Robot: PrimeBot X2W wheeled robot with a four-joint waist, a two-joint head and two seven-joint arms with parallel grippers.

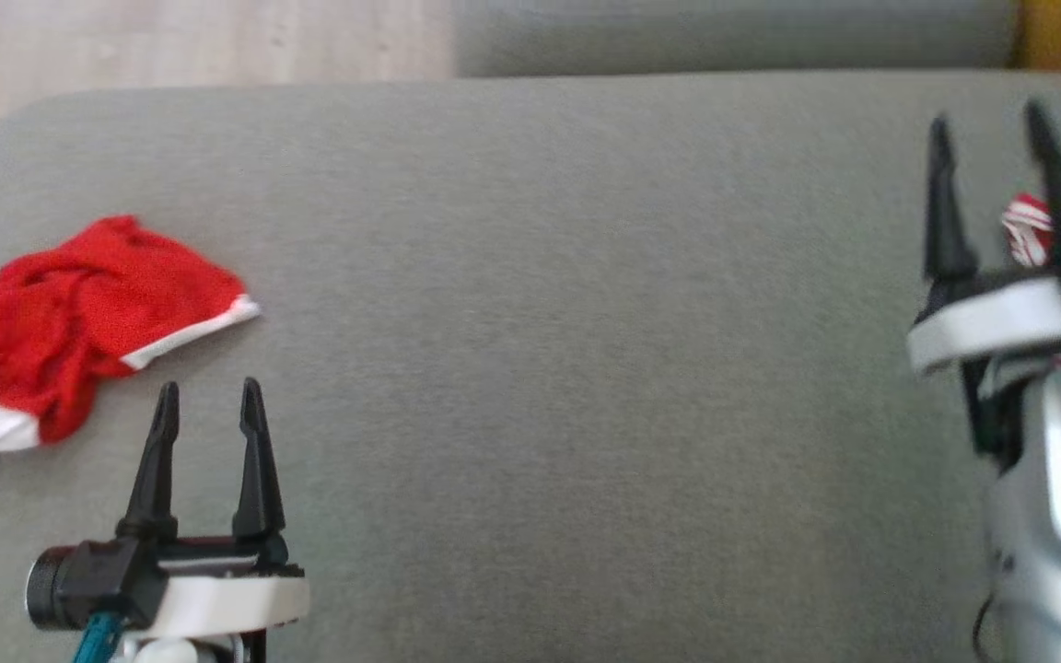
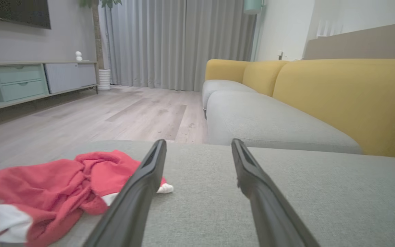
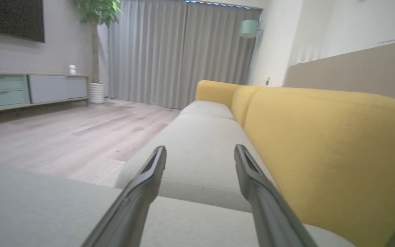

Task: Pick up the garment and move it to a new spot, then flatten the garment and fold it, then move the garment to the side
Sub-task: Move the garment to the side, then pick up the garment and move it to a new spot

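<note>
Crumpled red garment [image 1: 79, 313] lies at the frame's left on the grey cushion [image 1: 586, 368]. The 2 grippers, left gripper [image 1: 209, 387] and right gripper [image 1: 986, 112], gape empty. Pick-up seems pending: the left gripper must reach up-left and pinch cloth.

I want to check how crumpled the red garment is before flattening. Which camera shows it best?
The head view: the red garment lies nearly whole from above, bunched, white hems showing. The left wrist view sees it low and side-on, a finger covering its edge. The right wrist view faces the sofa back.
</note>
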